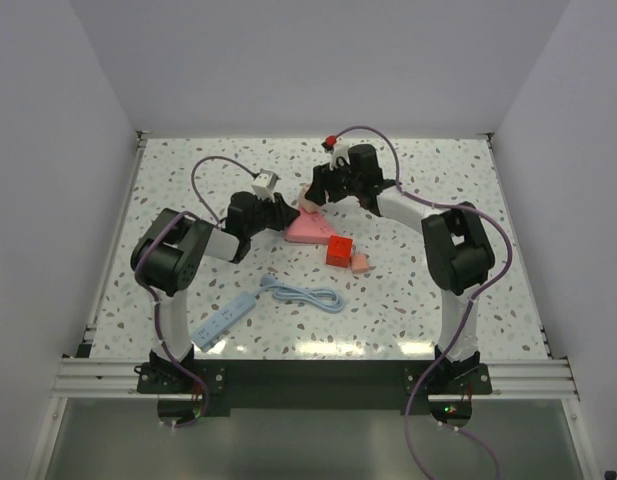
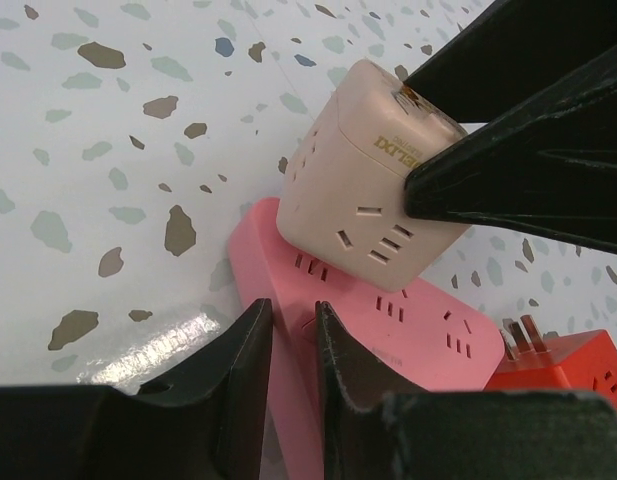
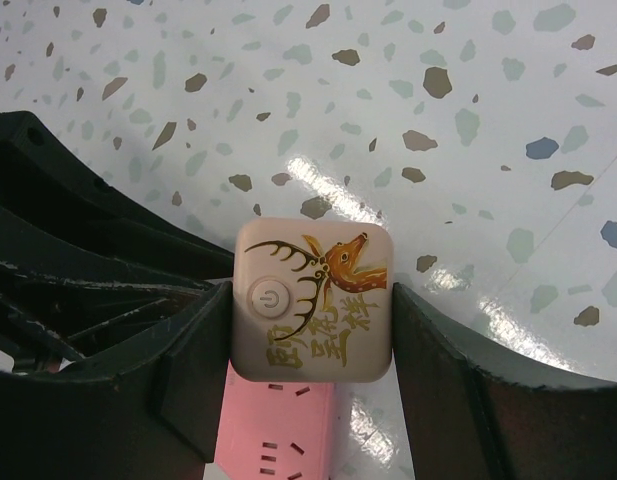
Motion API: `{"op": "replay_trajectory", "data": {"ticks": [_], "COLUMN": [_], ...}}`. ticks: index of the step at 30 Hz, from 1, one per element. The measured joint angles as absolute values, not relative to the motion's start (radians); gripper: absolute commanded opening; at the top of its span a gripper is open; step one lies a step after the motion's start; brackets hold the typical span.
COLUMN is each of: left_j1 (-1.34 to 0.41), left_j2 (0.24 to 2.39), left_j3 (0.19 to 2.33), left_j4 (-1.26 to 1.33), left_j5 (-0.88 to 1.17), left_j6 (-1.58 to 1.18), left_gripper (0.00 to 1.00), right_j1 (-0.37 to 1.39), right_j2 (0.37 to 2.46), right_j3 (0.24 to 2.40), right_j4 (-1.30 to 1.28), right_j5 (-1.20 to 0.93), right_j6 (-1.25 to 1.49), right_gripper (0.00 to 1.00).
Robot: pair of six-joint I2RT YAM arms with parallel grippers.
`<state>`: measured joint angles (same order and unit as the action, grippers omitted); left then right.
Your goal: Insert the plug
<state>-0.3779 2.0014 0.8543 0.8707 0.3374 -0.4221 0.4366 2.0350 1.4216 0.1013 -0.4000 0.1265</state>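
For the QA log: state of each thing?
Beige cube: held, on pink strip.
Pink strip: lying flat.
Red cube: loose, prongs exposed.
Salmon block: loose, by red cube.
Blue strip: flat, cord looped.
Right end effector: shut on beige cube.
Left end effector: astride pink strip's edge, grip unclear.

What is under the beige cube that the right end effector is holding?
The pink power strip lies under the beige cube, gripped by the right end effector. Its underside and any prongs are covered, so whether it is plugged in cannot be seen.
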Motion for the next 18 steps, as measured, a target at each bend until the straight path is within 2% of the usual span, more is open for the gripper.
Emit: {"op": "replay_trajectory", "data": {"ticks": [12, 18], "left_j1": [-0.375, -0.375], "left_j2": [2.020, 2.024], "left_j3": [0.872, 0.873], "left_j4": [0.884, 0.891], "left_j5": [0.344, 0.341], "left_j6": [-0.399, -0.398], "left_gripper": [0.19, 0.19], "right_j1": [0.485, 0.500], "right_j2": [2.027, 2.011], "right_j3": [1.425, 1.397], "right_j4": [0.097, 0.116], "right_j5": [-0.303, -0.262], "right_j6": [0.070, 0.063], "right_gripper": [0.26, 0.16]}}
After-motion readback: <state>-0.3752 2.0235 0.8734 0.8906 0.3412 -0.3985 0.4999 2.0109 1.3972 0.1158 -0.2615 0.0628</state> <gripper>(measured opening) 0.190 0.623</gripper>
